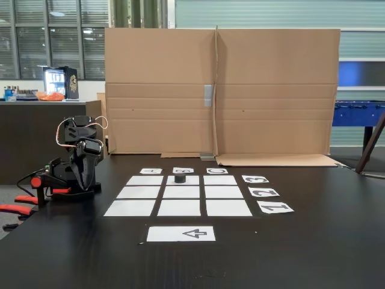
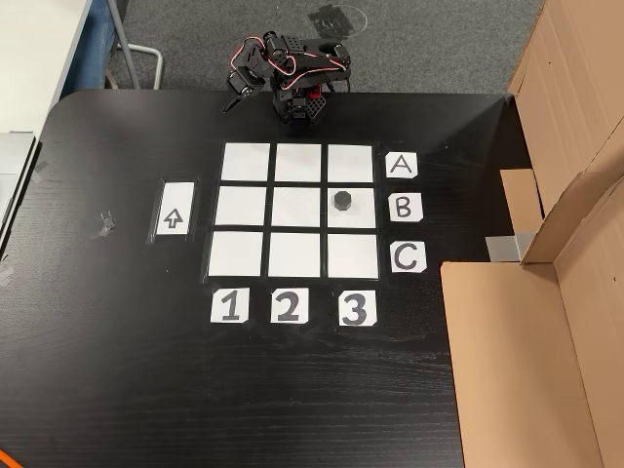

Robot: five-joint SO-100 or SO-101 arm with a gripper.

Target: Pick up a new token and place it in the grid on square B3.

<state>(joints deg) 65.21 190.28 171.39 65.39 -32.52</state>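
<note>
The black token (image 1: 180, 178) (image 2: 342, 201) sits on square B3 (image 1: 191, 180) (image 2: 353, 218) of the grid (image 1: 178, 208) (image 2: 294, 255), in line with the "B" card (image 2: 405, 207) and the "3" card (image 2: 356, 308). The other eight white squares are bare. The arm is folded over its base at the table edge beyond row A. In both fixed views my gripper (image 1: 83, 174) (image 2: 234, 98) hangs down there, well away from the token; its fingers look shut and hold nothing.
A white sheet with an arrow outline (image 1: 180, 233) (image 2: 175, 210) lies beside column 1. A tall cardboard screen (image 1: 240, 90) (image 2: 526, 341) stands along the table side past column 3. Red and black clamp handles stick out from the table edge by the arm's base.
</note>
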